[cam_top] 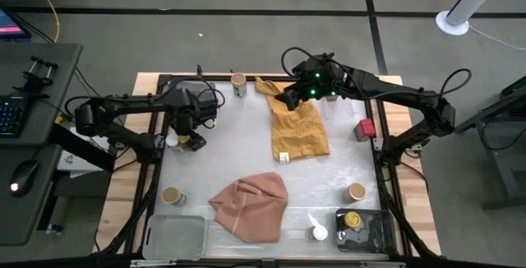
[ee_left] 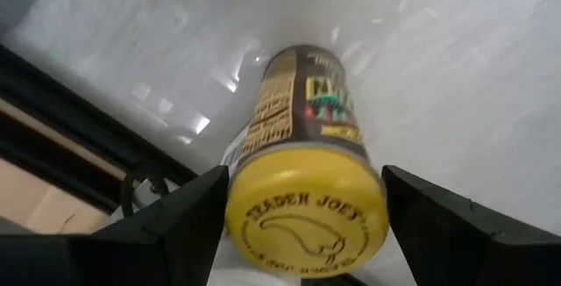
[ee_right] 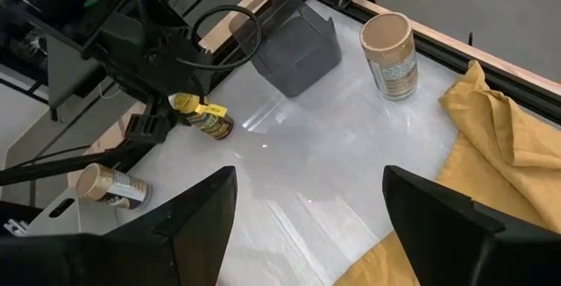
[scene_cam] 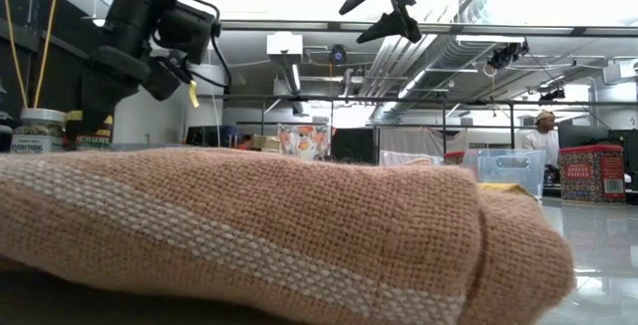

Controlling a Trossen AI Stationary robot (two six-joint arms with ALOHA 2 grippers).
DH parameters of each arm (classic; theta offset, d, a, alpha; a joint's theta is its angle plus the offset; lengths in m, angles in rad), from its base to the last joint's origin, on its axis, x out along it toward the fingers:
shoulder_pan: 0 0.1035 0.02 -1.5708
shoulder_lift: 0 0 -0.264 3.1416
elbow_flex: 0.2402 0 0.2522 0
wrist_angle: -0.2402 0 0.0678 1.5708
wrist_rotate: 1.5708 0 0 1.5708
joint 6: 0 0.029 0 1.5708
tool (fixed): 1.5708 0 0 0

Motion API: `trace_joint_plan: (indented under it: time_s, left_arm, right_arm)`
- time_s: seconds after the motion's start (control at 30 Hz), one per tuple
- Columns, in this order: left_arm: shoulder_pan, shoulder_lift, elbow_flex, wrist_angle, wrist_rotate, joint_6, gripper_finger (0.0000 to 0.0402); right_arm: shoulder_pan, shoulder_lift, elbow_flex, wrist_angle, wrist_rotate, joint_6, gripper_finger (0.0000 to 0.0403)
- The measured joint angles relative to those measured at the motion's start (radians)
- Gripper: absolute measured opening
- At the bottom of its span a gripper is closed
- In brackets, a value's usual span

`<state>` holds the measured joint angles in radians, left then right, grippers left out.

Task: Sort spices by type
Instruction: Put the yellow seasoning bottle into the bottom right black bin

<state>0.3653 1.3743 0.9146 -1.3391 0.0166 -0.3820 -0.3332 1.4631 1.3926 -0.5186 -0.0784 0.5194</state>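
A yellow-lidded jar [ee_left: 307,194] sits between the spread fingers of the left gripper [cam_top: 194,133] near the table's left edge, jaws straddling it but not yet clamped, apparently lining up a grasp for sorting. A white-lidded jar [cam_top: 172,141] stands just beside it. The right gripper [cam_top: 294,97] hovers open over the mustard cloth [cam_top: 300,128] at the far side, seemingly waiting.

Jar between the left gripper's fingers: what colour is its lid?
Yellow; the jar's lid shows best in the left wrist view.
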Motion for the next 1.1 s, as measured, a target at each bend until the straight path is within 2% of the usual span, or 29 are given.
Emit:
trace_joint_plan:
  time_s: [0.37,0.67,0.8,0.93,1.1]
  left_arm:
    - [0.0,0.0,0.0,0.006,-0.006,0.018,0.0278]
    - [0.0,-0.001,0.001,0.0,-0.004,0.019,0.02]
    - [0.0,0.0,0.007,-0.009,-0.002,0.046,0.0196]
    - [0.003,0.0,0.088,-0.05,-0.001,0.08,0.0196]
    - [0.008,-0.011,0.278,-0.018,-0.002,0.111,0.02]
  right_arm:
    - [0.0,0.0,0.0,0.0,0.0,0.0,0.0281]
    - [0.0,0.0,0.0,-0.001,0.0,0.0,0.0281]
    - [0.0,0.0,0.0,0.0,-0.002,-0.001,0.0281]
    - [0.0,-0.014,-0.001,0.016,-0.05,-0.015,0.0281]
    - [0.0,-0.067,0.033,0.014,-0.057,-0.052,0.0281]
